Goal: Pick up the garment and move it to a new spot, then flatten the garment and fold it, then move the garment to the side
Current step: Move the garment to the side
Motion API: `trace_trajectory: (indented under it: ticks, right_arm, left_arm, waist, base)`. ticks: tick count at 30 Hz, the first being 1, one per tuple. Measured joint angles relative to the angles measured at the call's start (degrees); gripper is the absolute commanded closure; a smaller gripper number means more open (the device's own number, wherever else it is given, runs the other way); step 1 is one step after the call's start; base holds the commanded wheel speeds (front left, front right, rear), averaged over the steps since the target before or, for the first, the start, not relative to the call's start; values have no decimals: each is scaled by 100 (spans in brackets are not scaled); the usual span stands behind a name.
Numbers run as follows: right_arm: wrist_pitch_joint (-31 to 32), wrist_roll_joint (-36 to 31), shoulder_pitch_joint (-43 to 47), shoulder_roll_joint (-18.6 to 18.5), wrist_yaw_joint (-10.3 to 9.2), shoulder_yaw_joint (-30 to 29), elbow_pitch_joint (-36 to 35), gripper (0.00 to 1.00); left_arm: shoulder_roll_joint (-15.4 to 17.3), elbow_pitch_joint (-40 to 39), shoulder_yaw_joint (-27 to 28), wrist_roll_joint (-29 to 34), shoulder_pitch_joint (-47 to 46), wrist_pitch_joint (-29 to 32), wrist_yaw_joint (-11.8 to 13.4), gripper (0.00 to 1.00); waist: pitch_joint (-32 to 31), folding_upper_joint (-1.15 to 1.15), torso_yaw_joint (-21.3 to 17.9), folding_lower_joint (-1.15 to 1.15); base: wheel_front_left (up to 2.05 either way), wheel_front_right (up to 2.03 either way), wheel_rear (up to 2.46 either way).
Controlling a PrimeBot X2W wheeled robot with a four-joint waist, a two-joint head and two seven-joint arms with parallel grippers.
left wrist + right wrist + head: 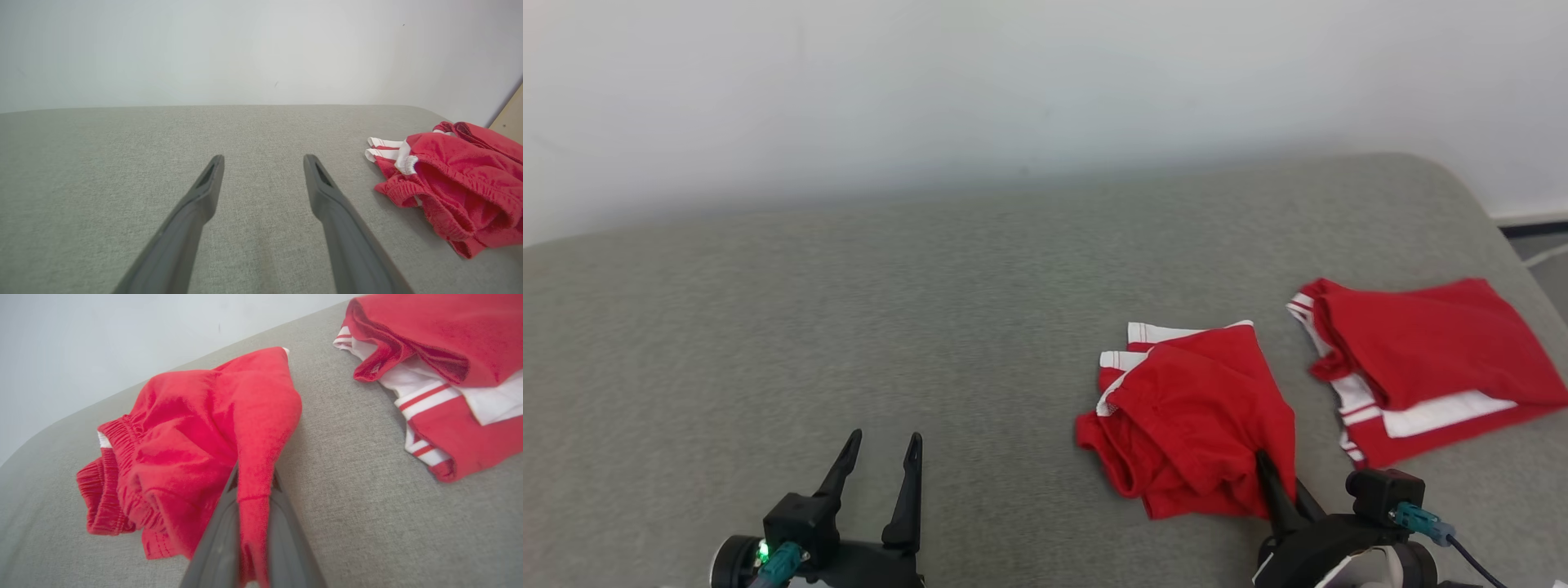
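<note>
A robot's right gripper (1278, 478) (255, 486) holds a crumpled pair of red shorts (1192, 416) (192, 437) at the right of a grey fabric-covered surface (849, 310), its jaws pinched narrow on a fold of the red cloth. The fold runs down between the two dark fingers in the right wrist view, while the bulk of the shorts, with an elastic waistband and white trim, lies bunched on the surface just ahead of the fingertips. A second red garment (1421, 359) (441, 347) with white stripes lies flat and folded further right, near the rounded corner of the surface, apart from the shorts. The left gripper (885, 441) (264, 161) hangs low over bare grey fabric at the lower left, jaws spread wide and holding nothing, well apart from the shorts (457, 192). A pale wall (1013, 82) rises behind the surface.
</note>
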Motion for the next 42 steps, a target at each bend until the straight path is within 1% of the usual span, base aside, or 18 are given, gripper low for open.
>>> trace_trajectory:
  ticks: [8,11,13,17,21,24,26,29,33,36,37,39,42]
  right_arm:
    - [0,65,-73,-11,0,257,11,100]
    - [1,27,-202,-74,0,355,49,100]
    - [1,-118,-419,-178,0,461,20,100]
    - [1,-408,-1039,-355,0,581,-32,100]
    - [1,-577,-1703,-605,0,530,85,100]
    - [1,-690,-2025,-802,0,447,172,100]
    - [1,-704,-2151,-916,0,292,280,100]
    - [1,-699,-2160,-1074,0,-140,381,100]
    - [1,-714,-1863,-1293,0,-719,575,100]
    - [1,-791,-1668,-1322,0,-1034,820,100]
    - [0,-840,-1666,-1318,0,-1134,932,85]
    - [1,-954,-1656,-1279,0,-1379,1057,0]
    - [0,-1282,-1657,-1204,0,-1827,1140,0]
  left_arm:
    - [-2,-105,-23,3,-125,0,11,0]
    - [-2,-356,-31,2,-226,0,18,0]
    - [-9,-426,-66,2,-241,0,21,0]
    - [-4,-470,-80,63,-293,0,19,0]
    - [-4,-436,-66,145,-325,0,-22,0]
    - [-3,-415,-64,204,-344,0,-32,0]
    - [-3,-397,-64,242,-373,0,-40,0]
    - [-2,-377,-56,266,-430,0,-79,0]
    - [-3,-377,-52,305,-443,0,-82,0]
    - [-3,-368,-29,369,-456,0,-90,0]
    - [-3,-365,-22,389,-463,0,-92,0]
    - [-2,-343,-4,404,-472,0,-124,0]
    - [-3,-320,4,435,-513,0,-134,0]
  waist:
    - [166,0,-773,0]
    - [255,0,-954,0]
    - [341,0,-1011,0]
    - [523,1,-1025,0]
    - [676,1,-953,1]
    - [768,0,-860,0]
    - [831,1,-800,1]
    - [908,1,-706,1]
    - [989,1,-597,1]
    - [1047,1,-550,1]
    - [1063,1,-538,1]
    - [1084,1,-516,1]
    - [1087,1,-487,1]
  base:
    - [0,0,0]
    - [0,0,0]
    - [0,0,0]
    - [0,0,0]
    - [0,0,0]
    - [0,0,0]
    - [0,0,0]
    - [0,0,0]
    - [0,0,0]
    - [0,0,0]
    - [0,0,0]
    - [0,0,0]
    - [0,0,0]
